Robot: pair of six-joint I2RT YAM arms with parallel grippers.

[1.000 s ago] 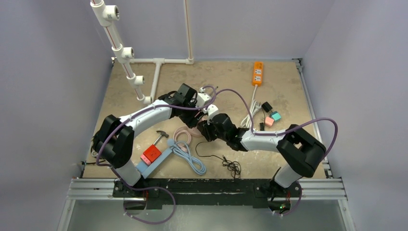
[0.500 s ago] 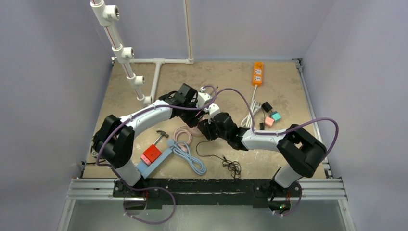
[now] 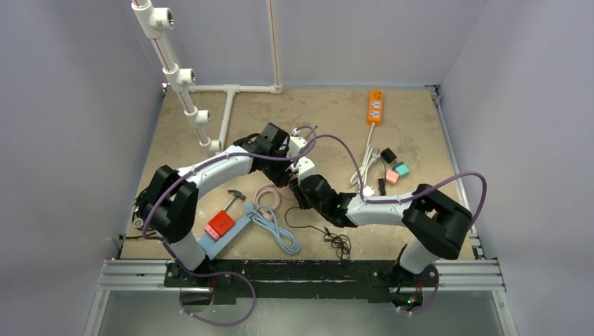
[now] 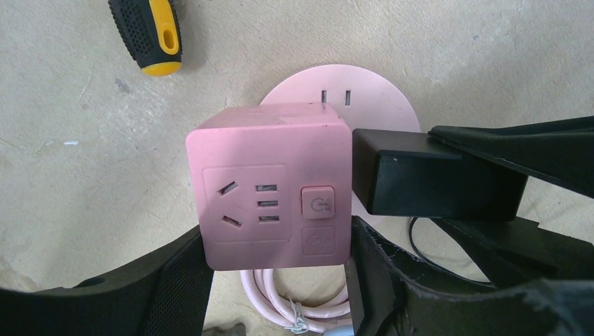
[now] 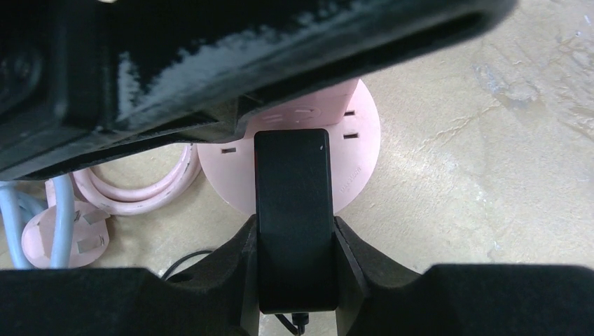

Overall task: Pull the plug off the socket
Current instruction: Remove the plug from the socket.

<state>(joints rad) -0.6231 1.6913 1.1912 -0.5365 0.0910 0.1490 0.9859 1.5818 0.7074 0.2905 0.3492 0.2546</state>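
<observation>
Two arms meet near the middle of the surface [image 3: 329, 112], and each one grips one part of the same device. The left claw [image 4: 277, 241] is clamped on the pink socket cube [image 4: 270, 182]. In the left wrist view its two black fingers [image 4: 175, 287] press on the left and the right side of the cube, at its lower edge. The cube stands on a round pink base [image 4: 382, 91], which lies flat on the surface. The face of the cube toward the camera shows plug holes and two small buttons.

The right claw [image 5: 293, 231] is closed tightly on the black plug [image 5: 293, 175]. In the right wrist view the plug is held between the two fingers [image 5: 350, 273], and a large black part of the other arm covers the top of that view. In the left wrist view the plug sits against the right side face of the cube and touches it, with no gap to see. The pins are not visible.

A thin black wire [image 4: 420, 241] runs on the surface below the plug. Just beside the base lies a coil of pink cable [image 5: 133, 189] with a pink plug [image 5: 63, 241], and a pale blue cable [image 5: 59, 203] lies over that plug. A screwdriver [image 4: 150, 35] with a black and yellow handle lies near the base, not touching it. In the top view an orange power strip [image 3: 376, 106] is at the far right, white pipes [image 3: 183, 78] stand at the far left, and a small hammer [image 3: 235, 197] and a red block [image 3: 221, 224] are near the left arm.
</observation>
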